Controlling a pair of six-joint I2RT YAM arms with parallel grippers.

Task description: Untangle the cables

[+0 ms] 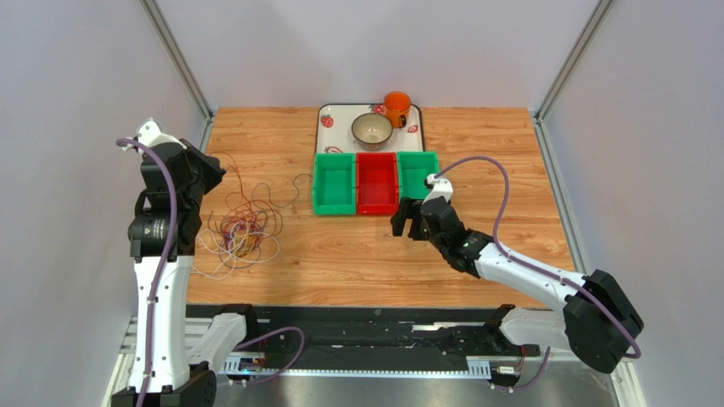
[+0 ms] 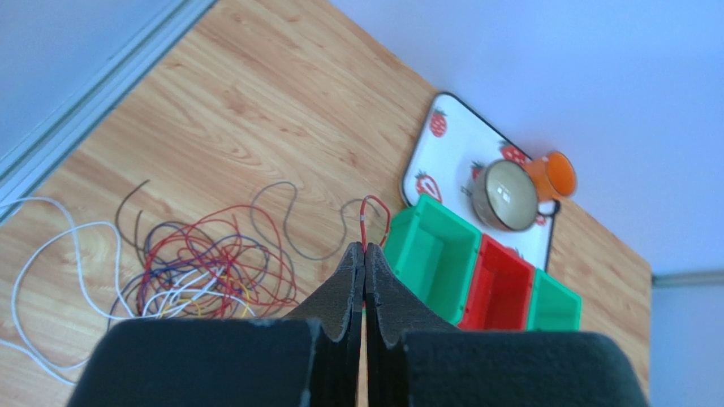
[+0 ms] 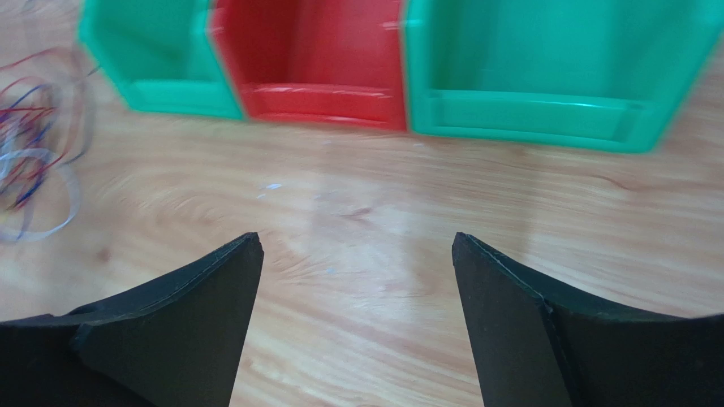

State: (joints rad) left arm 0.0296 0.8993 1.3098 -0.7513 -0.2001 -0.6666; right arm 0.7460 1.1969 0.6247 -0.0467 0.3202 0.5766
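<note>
The cables [image 1: 242, 231] lie in a loose tangle of red, orange, yellow, white and dark strands on the left of the wooden table; the tangle [image 2: 195, 271] also shows in the left wrist view. My left gripper [image 1: 214, 174] is raised above and left of the tangle. Its tips [image 2: 365, 248] are shut on a red cable, whose short loop [image 2: 375, 210] sticks out past the fingers. My right gripper [image 1: 410, 222] stands wide open over bare wood in front of the bins, with nothing between its fingers [image 3: 357, 246]. The edge of the cables [image 3: 34, 161] is far to its left.
A green bin [image 1: 334, 184], a red bin [image 1: 377, 183] and a second green bin [image 1: 416, 174] stand in a row at mid-table. Behind them a strawberry-print tray [image 1: 327, 119] carries a bowl [image 1: 372, 130] and an orange cup [image 1: 396, 106]. Walls enclose the table.
</note>
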